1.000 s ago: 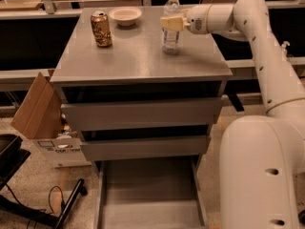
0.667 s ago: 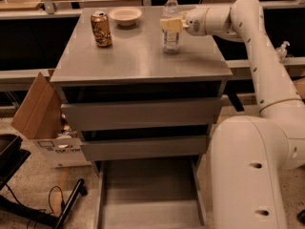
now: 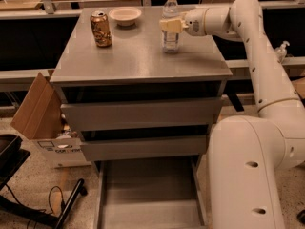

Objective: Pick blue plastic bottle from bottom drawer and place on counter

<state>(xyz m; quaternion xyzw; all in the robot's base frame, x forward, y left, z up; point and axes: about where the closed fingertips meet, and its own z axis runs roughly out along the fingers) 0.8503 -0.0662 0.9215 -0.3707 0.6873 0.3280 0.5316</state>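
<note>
The blue plastic bottle [image 3: 170, 36], clear with a white cap, stands upright on the counter [image 3: 138, 56] at the back right. My gripper [image 3: 171, 24] reaches in from the right at mid-bottle height, with its pale fingers [image 3: 167, 25] opening around the bottle. The bottle's base rests on the counter. The bottom drawer [image 3: 148, 187] is pulled open at the foot of the cabinet, and its grey floor is bare.
A gold-brown can [image 3: 101, 28] and a pale bowl [image 3: 125, 15] sit at the back left of the counter. An open cardboard box [image 3: 37, 111] stands left of the cabinet. My white arm base [image 3: 248, 175] fills the lower right. A pump dispenser [image 3: 283, 49] stands on the right ledge.
The gripper and bottle stay at the same spot on the counter. The arm's links on the right have shifted slightly.
</note>
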